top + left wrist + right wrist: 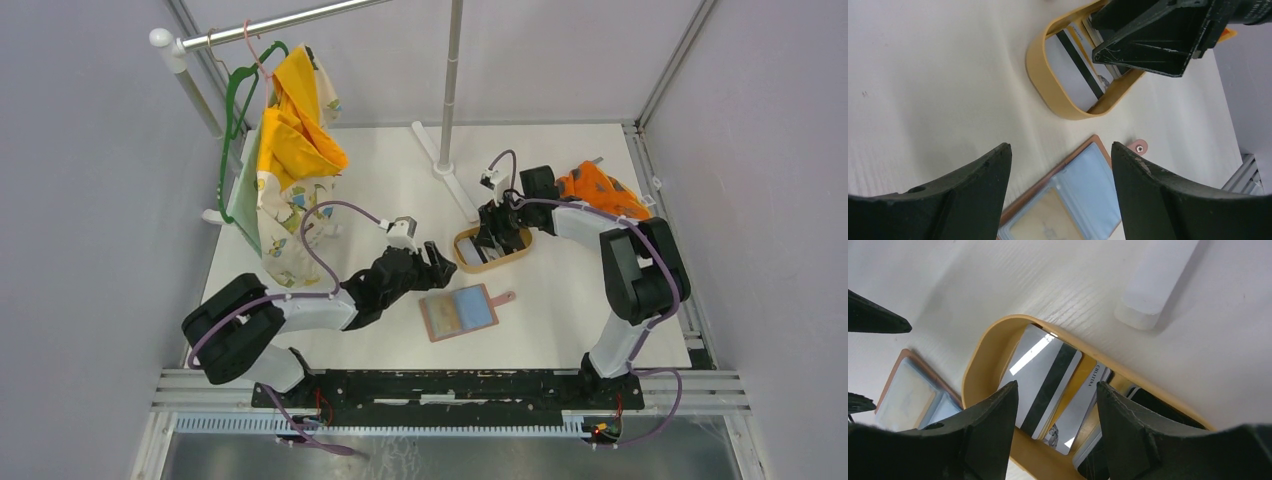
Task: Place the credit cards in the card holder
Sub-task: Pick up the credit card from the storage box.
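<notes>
Now: left jaws spread wide, nothing between them, hanging clear above the tabletop [560, 300]. Just beneath them, slightly ahead, lies the card holder [1083, 185]. It is folded open and flat, with the blue-grey pockets facing up. Its strap tab [1139, 146] points away toward the right arm's side. The pocket nearest the left jaws has a yellowish card [1040, 225] showing inside it. Ahead of the left jaws, past the card holder and not touching it, sits the oval light-wood tray [1040, 75].

Right jaws are also spread and pinch nothing; they hang down into the tray from above. The credit cards [1043, 377] lie below the gap between them, loose in the tray and overlapping.
- The top card is white with a black stripe and sits at an angle toward the tray's rounded end.
- A second white card [1079, 407] with printed lettering lies just beside it.
- A dark card [1163, 405] lies farther along, partly under one jaw.

Cannot tell whether the right jaw tips touch the cards.

Outward from the right jaws:
- The white rack foot [1158, 280] lies on the tabletop just past the tray.
- An orange cloth [597, 190] lies behind them, by the right arm.

Well off to the far side of the left jaws, a yellow garment [290, 140] hangs on a green hanger [235, 100].
</notes>
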Motion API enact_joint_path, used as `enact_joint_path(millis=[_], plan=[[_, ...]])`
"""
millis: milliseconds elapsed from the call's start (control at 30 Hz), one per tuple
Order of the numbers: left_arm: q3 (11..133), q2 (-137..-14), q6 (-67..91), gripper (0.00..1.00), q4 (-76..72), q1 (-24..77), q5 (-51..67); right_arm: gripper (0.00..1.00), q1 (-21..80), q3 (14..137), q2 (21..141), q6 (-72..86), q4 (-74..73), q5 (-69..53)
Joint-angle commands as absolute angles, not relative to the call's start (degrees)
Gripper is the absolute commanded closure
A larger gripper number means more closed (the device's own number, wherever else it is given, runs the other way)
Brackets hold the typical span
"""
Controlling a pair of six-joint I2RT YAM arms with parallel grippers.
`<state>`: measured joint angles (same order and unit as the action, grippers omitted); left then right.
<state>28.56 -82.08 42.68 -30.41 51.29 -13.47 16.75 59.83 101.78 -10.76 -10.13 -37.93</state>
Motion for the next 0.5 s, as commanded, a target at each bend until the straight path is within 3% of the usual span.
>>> enact_joint_path(millis=[0, 467], plan=[[32.4, -86.4, 45.7, 0.22, -33.6, 49.5, -11.4, 0.36, 16.8, 61.2, 102.9, -7.2, -7.1, -33.4], [42.0, -97.2, 44.7, 0.36, -28.5, 49.1, -9.4, 0.37, 16.8, 60.3, 106.3, -1.6, -6.7, -32.8]])
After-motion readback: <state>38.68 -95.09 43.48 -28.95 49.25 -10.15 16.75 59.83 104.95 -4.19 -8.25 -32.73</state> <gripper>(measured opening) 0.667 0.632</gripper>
